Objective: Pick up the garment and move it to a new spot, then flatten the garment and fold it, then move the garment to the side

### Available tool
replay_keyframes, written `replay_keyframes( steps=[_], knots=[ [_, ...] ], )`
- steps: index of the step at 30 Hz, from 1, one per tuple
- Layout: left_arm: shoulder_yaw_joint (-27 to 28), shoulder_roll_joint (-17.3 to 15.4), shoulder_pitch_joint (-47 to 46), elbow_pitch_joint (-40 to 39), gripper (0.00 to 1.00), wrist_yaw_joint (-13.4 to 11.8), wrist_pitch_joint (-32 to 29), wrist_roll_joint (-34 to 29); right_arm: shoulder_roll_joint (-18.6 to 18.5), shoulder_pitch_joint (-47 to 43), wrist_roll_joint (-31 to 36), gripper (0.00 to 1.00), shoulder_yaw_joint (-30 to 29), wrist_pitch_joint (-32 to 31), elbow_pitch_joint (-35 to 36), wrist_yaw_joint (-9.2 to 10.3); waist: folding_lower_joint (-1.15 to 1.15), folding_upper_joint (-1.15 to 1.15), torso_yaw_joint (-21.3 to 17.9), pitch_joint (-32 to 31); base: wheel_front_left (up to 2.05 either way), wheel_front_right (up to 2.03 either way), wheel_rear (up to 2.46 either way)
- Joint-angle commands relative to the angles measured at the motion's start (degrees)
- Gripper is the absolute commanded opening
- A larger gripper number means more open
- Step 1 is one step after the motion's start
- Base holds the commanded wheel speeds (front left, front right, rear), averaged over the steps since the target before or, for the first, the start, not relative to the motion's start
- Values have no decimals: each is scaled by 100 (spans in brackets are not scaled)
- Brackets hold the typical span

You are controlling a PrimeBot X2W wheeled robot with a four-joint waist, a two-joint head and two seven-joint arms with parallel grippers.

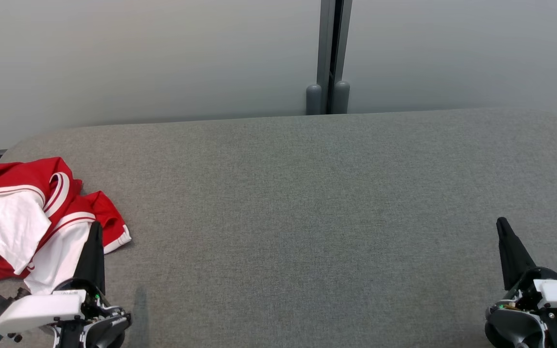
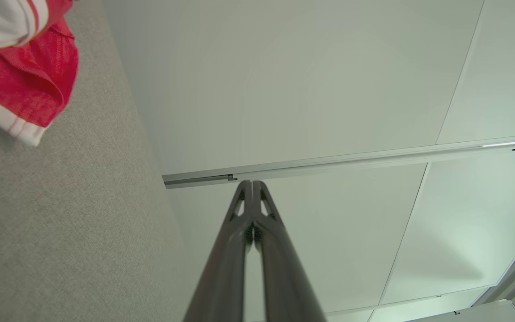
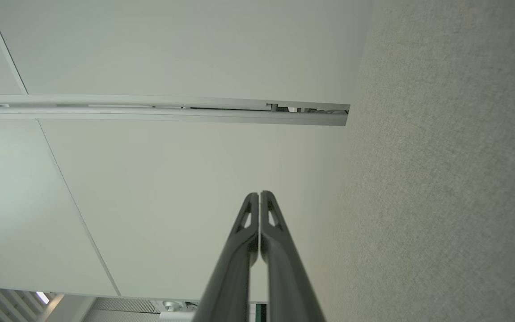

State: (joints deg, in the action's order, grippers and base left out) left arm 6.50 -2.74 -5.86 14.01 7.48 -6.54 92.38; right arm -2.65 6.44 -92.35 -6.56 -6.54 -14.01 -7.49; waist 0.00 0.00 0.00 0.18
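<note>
A crumpled red and white garment (image 1: pixel 27 217) lies at the left end of the grey fabric-covered table (image 1: pixel 307 203); a corner of the garment (image 2: pixel 25 71) shows at the top left of the left wrist view. My left gripper (image 1: pixel 95 227) is at the lower left, its tips overlapping the garment's right edge in the head view, fingers pressed together and holding nothing. My right gripper (image 1: pixel 502 223) hovers at the lower right over bare table, also shut and empty. The wrist views confirm both: the left gripper (image 2: pixel 251 182) and the right gripper (image 3: pixel 259 193) each show their tips touching.
Pale wall panels (image 1: pixel 162 58) with a dark vertical post (image 1: pixel 334 53) stand behind the table's far edge. The table's rounded left corner sits close beside the garment. A wide stretch of grey surface lies between the two grippers.
</note>
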Motion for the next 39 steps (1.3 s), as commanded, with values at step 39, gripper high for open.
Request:
replay_keyframes(
  steps=[39],
  knots=[
    [-252, 34, 34, 453, 100, -127, 859, -3381, -77, 52, 3029, 100, 546, 861, -285, 1, 0, 0, -21, 61, 0, 0, 0]
  ],
)
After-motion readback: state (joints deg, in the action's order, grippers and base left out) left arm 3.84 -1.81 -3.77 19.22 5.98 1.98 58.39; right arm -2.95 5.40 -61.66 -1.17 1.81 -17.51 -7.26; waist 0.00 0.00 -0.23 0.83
